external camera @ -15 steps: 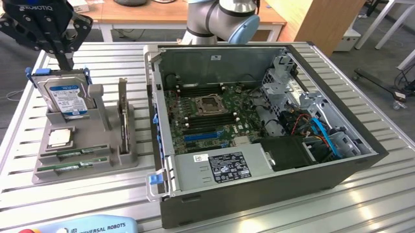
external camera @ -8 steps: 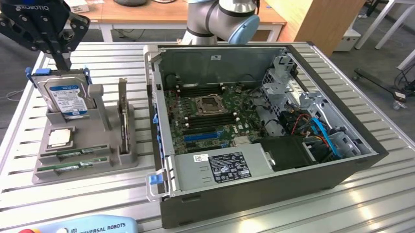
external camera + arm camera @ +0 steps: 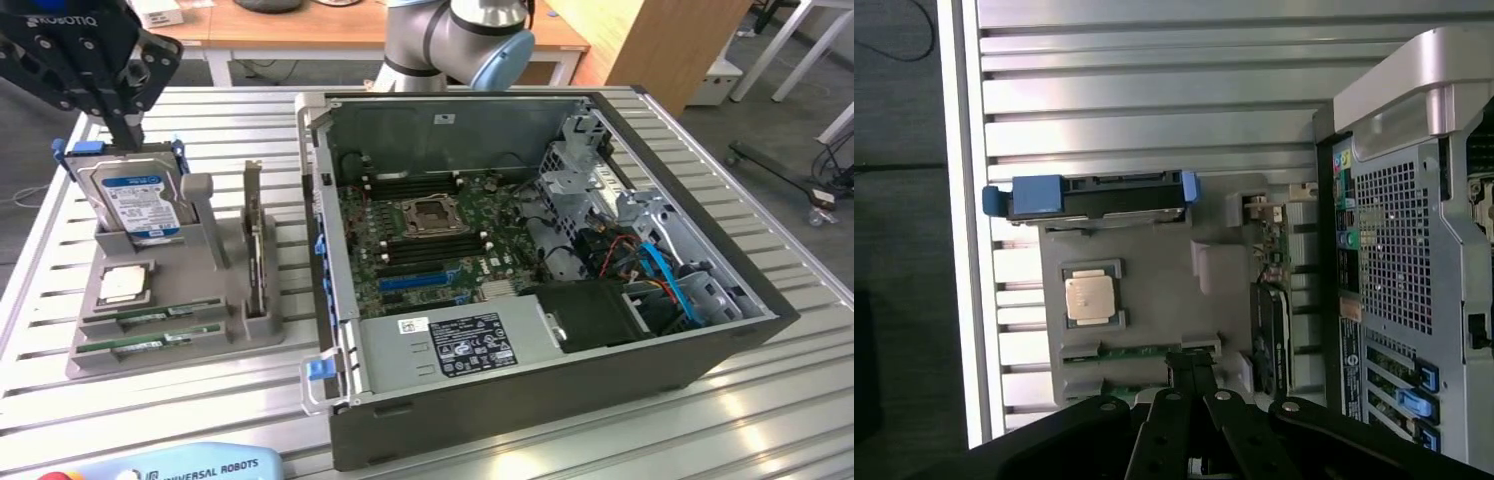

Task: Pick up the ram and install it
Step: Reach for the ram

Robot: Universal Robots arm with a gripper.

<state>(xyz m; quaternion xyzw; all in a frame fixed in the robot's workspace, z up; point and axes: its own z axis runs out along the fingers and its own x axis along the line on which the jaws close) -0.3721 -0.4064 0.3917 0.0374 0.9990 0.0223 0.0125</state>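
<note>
Two green ram sticks [image 3: 150, 320] lie on edge in the front slots of a grey holder [image 3: 200, 345] at the exterior view's left. One ram stick [image 3: 1129, 351] appears in the wrist view as a thin green strip. My gripper [image 3: 128, 132] hangs well above the holder, over the hard drive, fingers pointing down and shut with nothing between them. In the wrist view the shut gripper [image 3: 1192, 362] lines up with one end of that ram strip. The open computer case [image 3: 747, 330] lies at the exterior view's right, with its motherboard [image 3: 400, 260] exposed.
The holder also carries an upright silver-blue hard drive [image 3: 131, 198], a square processor chip [image 3: 123, 284] and an upright card [image 3: 252, 240]. A slatted metal table [image 3: 40, 230] bears everything. A teach pendant [image 3: 187, 465] sits at the front edge. The arm's base [image 3: 461, 40] stands behind the case.
</note>
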